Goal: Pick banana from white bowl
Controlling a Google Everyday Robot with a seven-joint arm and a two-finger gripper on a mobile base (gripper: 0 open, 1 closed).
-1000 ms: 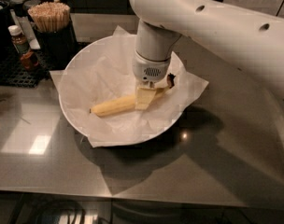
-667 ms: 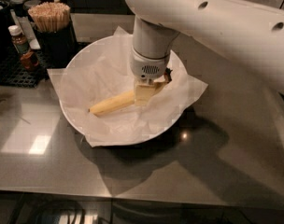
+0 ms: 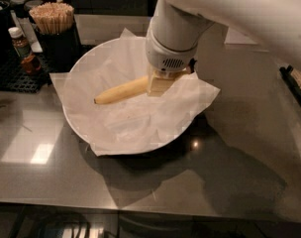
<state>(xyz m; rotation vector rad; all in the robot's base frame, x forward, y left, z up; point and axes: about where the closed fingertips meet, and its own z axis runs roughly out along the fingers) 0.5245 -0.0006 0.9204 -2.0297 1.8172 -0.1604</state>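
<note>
Tool hangs over the white bowl near its 1 o'clock side, pads closed tight on one end of the banana. Banana points toward 8 o'clock, inside the rim. Bowl sits on the gray bench.

You had a dark glossy counter carrying the white bowl at centre frame and a black mat, a small bottle and a holder of wooden sticks at upper left, while the gripper hung over the bowl, clamped on the banana.
</note>
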